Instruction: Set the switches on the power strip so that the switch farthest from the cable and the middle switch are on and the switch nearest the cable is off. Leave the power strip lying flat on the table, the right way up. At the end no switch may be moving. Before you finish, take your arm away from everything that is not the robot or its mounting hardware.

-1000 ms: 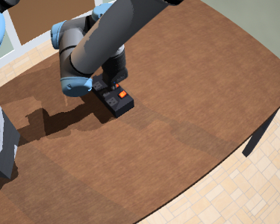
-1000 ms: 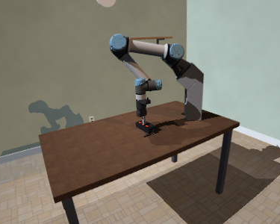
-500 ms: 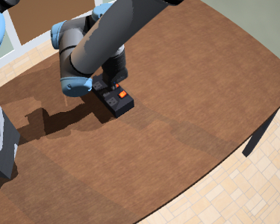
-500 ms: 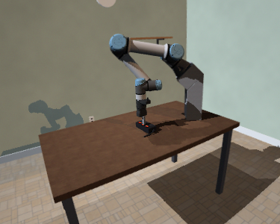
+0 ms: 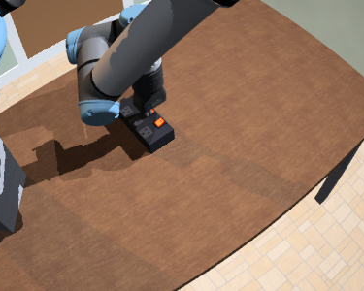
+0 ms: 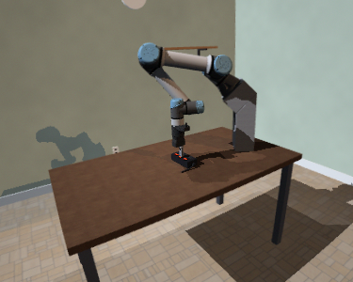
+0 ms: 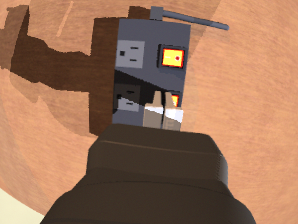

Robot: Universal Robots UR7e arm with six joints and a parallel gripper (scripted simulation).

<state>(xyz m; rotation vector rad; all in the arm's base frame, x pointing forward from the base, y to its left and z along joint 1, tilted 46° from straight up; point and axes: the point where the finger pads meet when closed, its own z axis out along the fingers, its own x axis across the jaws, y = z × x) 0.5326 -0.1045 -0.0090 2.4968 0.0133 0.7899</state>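
The dark power strip (image 5: 151, 134) (image 6: 186, 162) (image 7: 141, 76) lies flat and right way up on the brown table (image 5: 259, 116) (image 6: 124, 188). In the wrist view a grey cable stub (image 7: 197, 20) leaves its far end. The switch (image 7: 172, 58) (image 5: 158, 122) beside that end glows orange. My gripper (image 7: 161, 102) (image 5: 149, 113) (image 6: 179, 150) is shut and empty. Its tips point straight down onto the middle switch (image 7: 174, 99), which shows a sliver of orange beside the fingers. The third switch is hidden under the gripper body.
The arm's grey pedestal (image 6: 244, 117) stands at the table's back right corner; it shows as a dark block (image 5: 2, 194) at the left of the top view. The arm's wrist (image 5: 99, 97) hangs low just beside the strip. The table's curved front edge (image 5: 259, 233) is well away.
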